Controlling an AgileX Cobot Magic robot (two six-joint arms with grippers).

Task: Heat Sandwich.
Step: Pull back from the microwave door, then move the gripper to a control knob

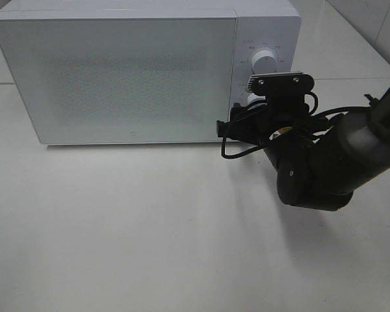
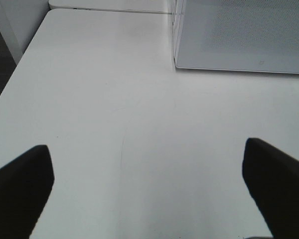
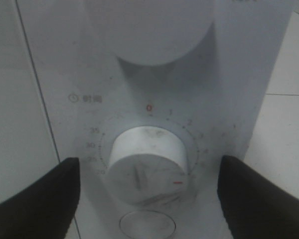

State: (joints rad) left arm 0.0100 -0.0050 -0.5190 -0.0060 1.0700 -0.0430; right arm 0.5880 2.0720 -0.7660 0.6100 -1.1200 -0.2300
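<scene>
Two grippers, both spread. Right gripper [image 3: 148,185] straddles the microwave [image 1: 273,26] timer knob [image 3: 147,167], fingers clear on either side. Door [image 1: 117,78] shut. Left gripper [image 2: 147,191] over table [image 2: 114,99], microwave corner ahead. Sandwich position: cannot tell.

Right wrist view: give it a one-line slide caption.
Open right gripper faces the timer dial on the microwave, one finger either side.

Black right arm [image 1: 325,169], looping black cables [image 1: 237,153], two-screw grey bracket [image 1: 281,82], matte-black right tool [image 3: 148,199].
</scene>
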